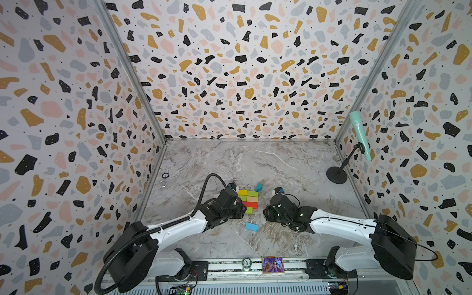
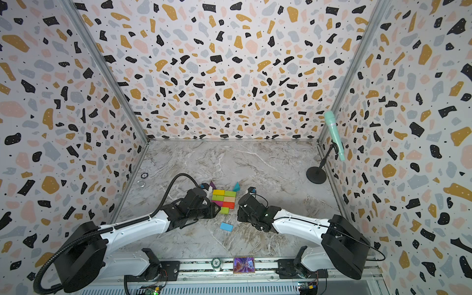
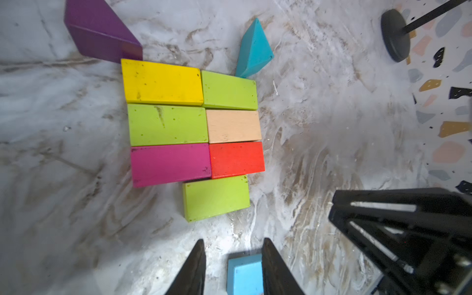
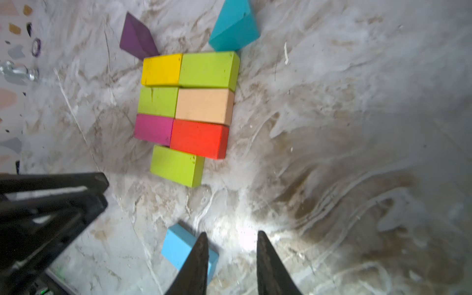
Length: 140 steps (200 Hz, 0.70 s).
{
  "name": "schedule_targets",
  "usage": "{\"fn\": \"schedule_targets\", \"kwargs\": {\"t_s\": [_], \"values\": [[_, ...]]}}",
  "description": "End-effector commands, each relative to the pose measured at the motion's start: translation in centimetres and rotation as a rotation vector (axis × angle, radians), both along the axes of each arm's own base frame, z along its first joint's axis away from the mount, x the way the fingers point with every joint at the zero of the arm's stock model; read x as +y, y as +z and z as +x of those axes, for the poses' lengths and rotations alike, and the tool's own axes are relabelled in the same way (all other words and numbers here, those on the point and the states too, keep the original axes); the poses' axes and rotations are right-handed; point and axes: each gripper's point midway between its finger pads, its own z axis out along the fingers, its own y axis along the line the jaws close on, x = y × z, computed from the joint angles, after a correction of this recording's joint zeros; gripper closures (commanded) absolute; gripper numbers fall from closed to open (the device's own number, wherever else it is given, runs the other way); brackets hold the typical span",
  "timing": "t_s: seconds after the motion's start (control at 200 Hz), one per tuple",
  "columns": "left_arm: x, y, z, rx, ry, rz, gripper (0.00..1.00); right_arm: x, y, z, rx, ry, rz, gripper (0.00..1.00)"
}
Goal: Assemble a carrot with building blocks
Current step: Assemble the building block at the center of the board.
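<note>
Currently, carrot (image 1: 249, 201) sits on table (image 1: 281, 166) between both arms, unfinished: three two-brick rows, lone lime brick (image 3: 215, 198) touching the red end; purple wedge (image 3: 99, 30) and teal wedge (image 3: 254, 49) at far corners; blue brick (image 1: 251, 226) lies flat, apart, robot-side of figure; L gripper (image 3: 233, 241) fingers parted, gripping nothing, blue brick visible below the gap; R gripper (image 4: 232, 233) likewise parted, empty.

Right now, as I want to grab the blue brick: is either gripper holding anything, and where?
Nothing is held. Left gripper and right gripper both have fingers apart; the blue brick lies free on the table.
</note>
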Motion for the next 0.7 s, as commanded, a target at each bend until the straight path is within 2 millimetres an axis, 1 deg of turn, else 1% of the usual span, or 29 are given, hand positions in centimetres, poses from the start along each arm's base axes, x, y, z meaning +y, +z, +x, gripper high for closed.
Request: {"fn": "schedule_targets", "kwargs": {"t_s": [0.0,0.065,0.175,0.27,0.371,0.436,0.526,0.606,0.696], "values": [[1.5,-2.3,-2.2,0.064,-0.041,0.076,0.57,0.1,1.4,-1.8,-0.026,0.058,-0.055,0.57],[2.2,-2.8,-2.9,0.077,-0.045,0.094,0.57,0.7,1.1,-3.4,-0.024,0.109,-0.069,0.49],[3.8,-3.5,-3.9,0.092,-0.035,0.143,0.55,1.6,0.6,-6.1,-0.04,0.191,-0.135,0.43],[5.1,-4.4,-5.0,0.128,-0.027,0.186,0.55,2.9,0.0,-8.2,-0.072,0.283,-0.205,0.41],[6.3,-5.1,-5.7,0.149,0.006,0.207,0.55,4.6,-0.7,-9.5,-0.125,0.377,-0.29,0.39],[7.1,-5.3,-6.0,0.153,0.028,0.224,0.55,5.4,-1.1,-9.8,-0.159,0.405,-0.365,0.39],[7.6,-5.3,-6.2,0.151,0.05,0.228,0.55,5.7,-1.9,-9.5,-0.197,0.402,-0.462,0.39],[8.0,-5.4,-6.3,0.157,0.073,0.224,0.55,5.8,-2.3,-9.2,-0.204,0.391,-0.49,0.39],[8.0,-5.3,-6.3,0.154,0.087,0.21,0.55,5.5,-2.3,-8.8,-0.209,0.377,-0.486,0.38]]}}
